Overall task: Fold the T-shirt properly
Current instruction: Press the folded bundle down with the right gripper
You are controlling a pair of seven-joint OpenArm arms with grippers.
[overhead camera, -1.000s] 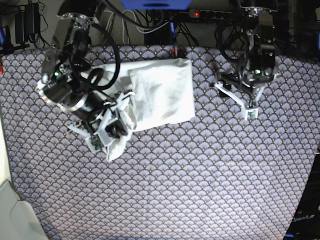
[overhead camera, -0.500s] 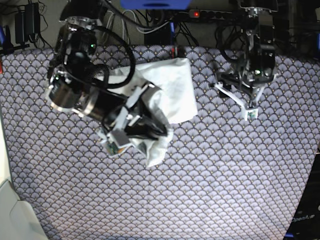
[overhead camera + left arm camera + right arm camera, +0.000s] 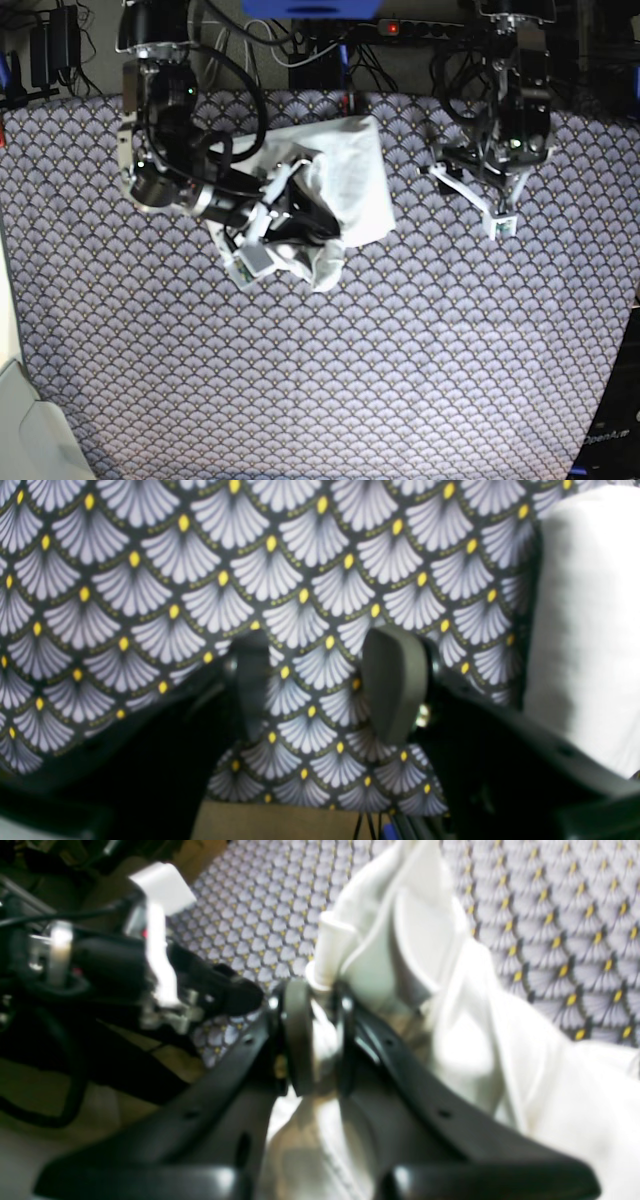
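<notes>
We are carrying a fold across: right pincer (image 3: 317, 1032) pinching the T-shirt (image 3: 350, 180), left pincer (image 3: 322, 685) spread idle; next, laying it flat

Worktop (image 3: 400, 360) covered by a cloth patterned with pale fan-shaped scales and yellow dots. White T-shirt (image 3: 350, 180) lying crumpled near the far edge, partly lifted.

A scallop-patterned tablecloth (image 3: 400, 360) covers the table; a power strip (image 3: 420, 27) and cables (image 3: 290, 45) lie behind it.
</notes>
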